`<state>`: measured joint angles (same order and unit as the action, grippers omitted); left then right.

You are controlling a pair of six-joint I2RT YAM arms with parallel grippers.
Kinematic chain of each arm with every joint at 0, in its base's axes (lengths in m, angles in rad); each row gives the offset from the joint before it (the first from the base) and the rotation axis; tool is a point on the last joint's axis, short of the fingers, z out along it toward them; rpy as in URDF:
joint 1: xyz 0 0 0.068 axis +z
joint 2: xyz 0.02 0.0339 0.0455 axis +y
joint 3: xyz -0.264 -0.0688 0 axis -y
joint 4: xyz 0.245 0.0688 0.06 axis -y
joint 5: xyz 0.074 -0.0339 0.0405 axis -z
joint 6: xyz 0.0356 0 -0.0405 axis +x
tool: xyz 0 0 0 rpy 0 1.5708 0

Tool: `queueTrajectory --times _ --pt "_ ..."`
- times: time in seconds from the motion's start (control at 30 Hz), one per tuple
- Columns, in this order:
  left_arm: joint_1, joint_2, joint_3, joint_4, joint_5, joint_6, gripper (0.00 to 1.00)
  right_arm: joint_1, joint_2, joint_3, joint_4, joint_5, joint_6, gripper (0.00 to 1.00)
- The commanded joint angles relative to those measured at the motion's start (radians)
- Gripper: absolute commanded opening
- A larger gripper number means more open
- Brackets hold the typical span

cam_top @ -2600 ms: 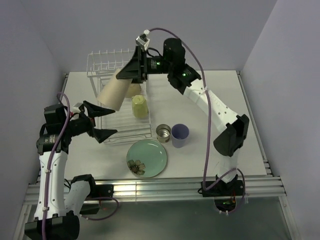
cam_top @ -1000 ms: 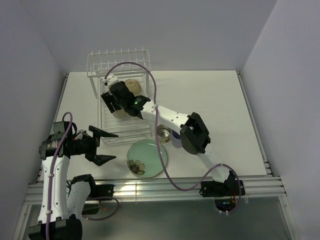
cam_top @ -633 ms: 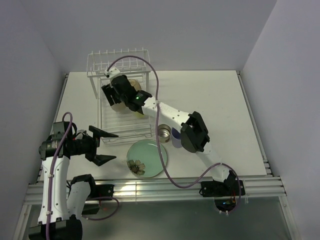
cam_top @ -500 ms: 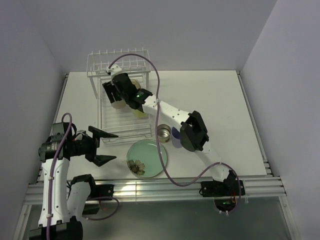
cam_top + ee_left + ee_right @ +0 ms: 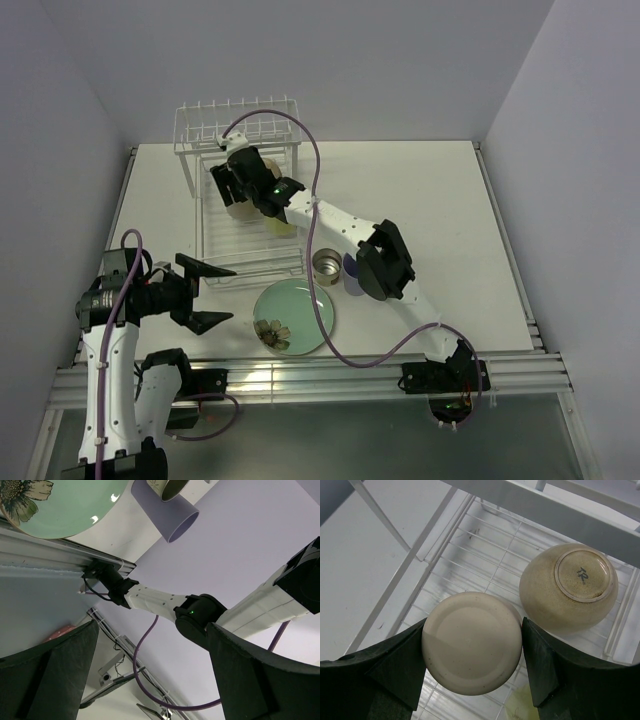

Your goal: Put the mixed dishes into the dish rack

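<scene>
Over the near left of the bench (image 5: pixel 440 200), the left hand (image 5: pixel 225 293) hangs spread and empty. In the dish rack (image 5: pixel 245 250), the right hand (image 5: pixel 233 190) pinches the cream cup (image 5: pixel 471 642) base up, just left of the upturned tan bowl (image 5: pixel 565 587). I cannot tell whether the cup's rim is seated. Released on a wire, it could tip into the bowl or the pale mug (image 5: pixel 284 226). A finger pulling away might drag it. Further right, the plate (image 5: pixel 293 315), metal cup (image 5: pixel 326 266) and lavender cup (image 5: pixel 167 515) lie well below the right arm's elbow (image 5: pixel 380 270), which is clear of them.
</scene>
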<state>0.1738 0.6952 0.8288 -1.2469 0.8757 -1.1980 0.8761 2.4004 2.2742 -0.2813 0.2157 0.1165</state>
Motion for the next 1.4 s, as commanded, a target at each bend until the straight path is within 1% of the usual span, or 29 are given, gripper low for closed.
queueTrajectory --times 0.0,0.07,0.1,0.17,0.2,0.27,0.3,0.33,0.37,0.43,0.47,0.6,0.7,0.8,0.83,0.9,0.93,1.03,1.07,1.1,1.17,1.23,1.27,1.3,1.37 --pt "0.004 -0.017 0.009 -0.014 0.016 -0.014 0.95 -0.006 0.006 0.036 0.031 0.002 0.014 0.24" --pt "0.004 -0.017 0.007 -0.013 0.016 -0.017 0.95 -0.008 0.002 0.036 0.027 0.004 0.015 0.37" --pt "0.004 -0.019 0.006 -0.01 0.017 -0.018 0.95 -0.008 0.002 0.036 0.024 0.004 0.017 0.49" --pt "0.006 -0.02 0.003 -0.005 0.014 -0.021 0.95 -0.006 -0.003 0.042 0.016 0.007 0.015 0.59" --pt "0.006 -0.02 0.001 0.0 0.014 -0.025 0.95 -0.006 -0.006 0.044 0.013 0.008 0.012 0.69" --pt "0.004 -0.022 -0.003 0.012 0.017 -0.034 0.95 -0.005 -0.017 0.042 0.013 0.019 0.011 0.77" --pt "0.004 -0.022 -0.002 0.017 0.017 -0.037 0.95 -0.005 -0.02 0.041 0.013 0.017 0.011 0.83" --pt "0.006 -0.022 -0.002 0.023 0.019 -0.038 0.95 -0.005 -0.023 0.042 0.013 0.02 0.008 0.84" --pt "0.004 -0.019 -0.003 0.026 0.019 -0.038 0.95 -0.005 -0.026 0.042 0.011 0.022 0.006 0.89" --pt "0.004 -0.016 -0.005 0.027 0.022 -0.035 0.95 -0.005 -0.033 0.036 0.014 0.021 0.005 0.94" --pt "0.004 -0.016 -0.005 0.029 0.022 -0.035 0.95 -0.005 -0.034 0.034 0.013 0.021 0.006 0.99" --pt "0.004 -0.016 -0.011 0.037 0.028 -0.034 0.95 -0.003 -0.041 0.034 -0.004 0.02 0.006 1.0" --pt "0.004 -0.013 -0.019 0.047 0.031 -0.034 0.95 0.006 -0.079 0.015 -0.016 0.033 0.015 1.0" --pt "0.004 -0.01 -0.03 0.082 0.023 -0.044 0.95 0.024 -0.174 -0.062 -0.009 0.053 0.009 1.0" --pt "0.006 -0.002 -0.03 0.089 0.022 -0.045 0.94 0.026 -0.231 -0.079 -0.015 0.057 0.011 1.0" --pt "0.004 0.013 -0.011 0.099 -0.007 -0.02 0.94 0.026 -0.291 -0.134 -0.058 0.07 0.032 1.0" --pt "0.004 0.038 -0.001 0.098 -0.023 -0.005 0.93 0.024 -0.357 -0.152 -0.077 0.086 0.041 1.0" --pt "0.003 0.098 0.067 0.083 -0.09 0.072 0.93 0.005 -0.47 -0.211 -0.206 0.085 0.077 1.0" --pt "0.003 0.111 0.087 0.078 -0.109 0.089 0.93 -0.006 -0.493 -0.212 -0.26 0.086 0.113 1.0" --pt "0.003 0.131 0.123 0.075 -0.144 0.116 0.93 -0.031 -0.542 -0.223 -0.359 0.077 0.132 1.0" --pt "0.001 0.145 0.151 0.078 -0.178 0.138 0.92 -0.063 -0.596 -0.243 -0.459 0.068 0.207 1.0" --pt "-0.008 0.153 0.176 0.086 -0.23 0.152 0.91 -0.112 -0.692 -0.326 -0.548 -0.021 0.242 1.0" --pt "-0.016 0.152 0.181 0.095 -0.245 0.152 0.91 -0.164 -0.723 -0.387 -0.602 -0.047 0.279 1.0" --pt "-0.034 0.15 0.179 0.102 -0.259 0.149 0.9 -0.19 -0.75 -0.419 -0.628 -0.077 0.29 1.0" --pt "-0.063 0.15 0.184 0.122 -0.306 0.141 0.87 -0.26 -0.823 -0.503 -0.679 -0.099 0.298 0.99"
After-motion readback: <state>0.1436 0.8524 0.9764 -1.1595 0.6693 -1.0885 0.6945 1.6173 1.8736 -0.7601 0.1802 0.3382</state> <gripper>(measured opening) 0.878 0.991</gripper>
